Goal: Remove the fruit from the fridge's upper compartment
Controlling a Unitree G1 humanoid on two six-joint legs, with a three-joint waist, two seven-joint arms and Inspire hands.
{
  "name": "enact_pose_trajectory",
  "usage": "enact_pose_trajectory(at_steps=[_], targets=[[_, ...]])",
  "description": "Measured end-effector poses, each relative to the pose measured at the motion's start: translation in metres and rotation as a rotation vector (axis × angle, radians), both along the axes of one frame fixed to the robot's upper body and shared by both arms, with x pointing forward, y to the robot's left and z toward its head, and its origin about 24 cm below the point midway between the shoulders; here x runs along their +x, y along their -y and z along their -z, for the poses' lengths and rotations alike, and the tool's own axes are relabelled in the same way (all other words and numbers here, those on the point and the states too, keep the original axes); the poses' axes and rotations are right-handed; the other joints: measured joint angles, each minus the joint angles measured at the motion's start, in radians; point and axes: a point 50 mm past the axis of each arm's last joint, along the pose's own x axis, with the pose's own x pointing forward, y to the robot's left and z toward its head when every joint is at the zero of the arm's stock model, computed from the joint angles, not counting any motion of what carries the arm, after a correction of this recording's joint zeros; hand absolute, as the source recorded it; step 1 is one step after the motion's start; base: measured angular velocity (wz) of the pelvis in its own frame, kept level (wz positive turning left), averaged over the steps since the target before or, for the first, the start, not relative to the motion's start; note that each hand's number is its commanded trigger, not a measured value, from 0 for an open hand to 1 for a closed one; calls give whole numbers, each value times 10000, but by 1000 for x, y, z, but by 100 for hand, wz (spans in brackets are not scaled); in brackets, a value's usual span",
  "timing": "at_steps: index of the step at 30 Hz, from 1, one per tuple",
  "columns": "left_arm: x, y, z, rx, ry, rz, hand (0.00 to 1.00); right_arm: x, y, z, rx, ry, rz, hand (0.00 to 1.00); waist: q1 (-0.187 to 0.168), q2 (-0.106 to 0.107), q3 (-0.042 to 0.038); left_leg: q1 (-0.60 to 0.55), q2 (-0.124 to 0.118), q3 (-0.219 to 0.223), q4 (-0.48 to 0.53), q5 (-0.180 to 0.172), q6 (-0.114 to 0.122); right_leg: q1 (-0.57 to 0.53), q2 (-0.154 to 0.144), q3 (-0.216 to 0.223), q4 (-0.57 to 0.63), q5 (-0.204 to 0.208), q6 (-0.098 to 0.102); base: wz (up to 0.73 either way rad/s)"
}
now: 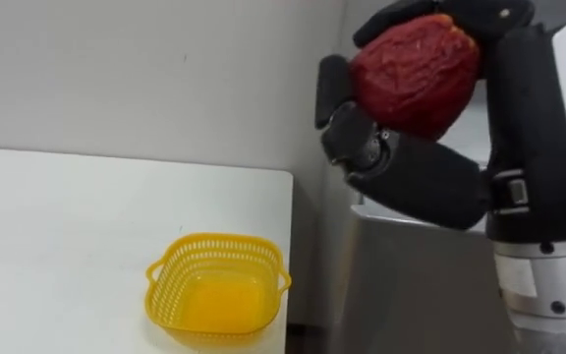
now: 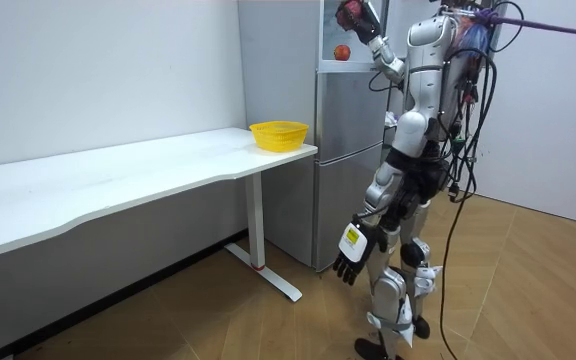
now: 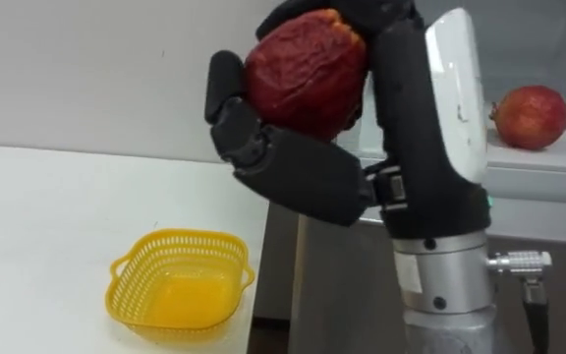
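One wrinkled red fruit (image 1: 416, 71) gripped in robot's raised right hand (image 1: 419, 183), upper right, yellow basket (image 1: 216, 243) on table (image 1: 67, 226), lower centre, left hand (image 2: 351, 262) hanging slack.

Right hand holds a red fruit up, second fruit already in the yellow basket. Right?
No: the yellow basket is empty. The right eye view shows the second fruit on the fridge shelf. The right hand does hold the red fruit up.
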Motion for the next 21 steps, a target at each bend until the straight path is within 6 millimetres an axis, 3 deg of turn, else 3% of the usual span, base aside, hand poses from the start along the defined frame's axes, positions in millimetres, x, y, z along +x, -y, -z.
enact_pose_trajectory(at_steps=[8, 11, 15, 21], targets=[[3, -7, -1, 102, -5, 61, 0, 5, -13, -1, -1015, 219, -125, 100, 514, -301, 97, -55, -6, -104, -23, 9, -11, 15, -3, -136, 14, 0, 0, 2], [-7, -7, 1, 83, -299, 80, 0, 7, -17, -6, -1253, 509, -90, 100, 699, -491, 39, -54, -3, -125, -33, 10, -13, 31, 1, -174, 7, 0, 0, 2], [-7, -7, 0, 96, -321, 93, 0, 17, -23, -6, -1680, 567, -49, 100, 741, -628, 105, -105, -40, -438, 81, 7, -11, 202, -38, -570, -9, 1, 1, 23], [-8, -9, 0, -1, -367, -48, 0, 30, -22, 2, -2397, 328, 768, 100, 1009, -692, 106, -234, -50, -691, 133, 23, -32, 223, -42, -841, -11, -6, 12, 14]])
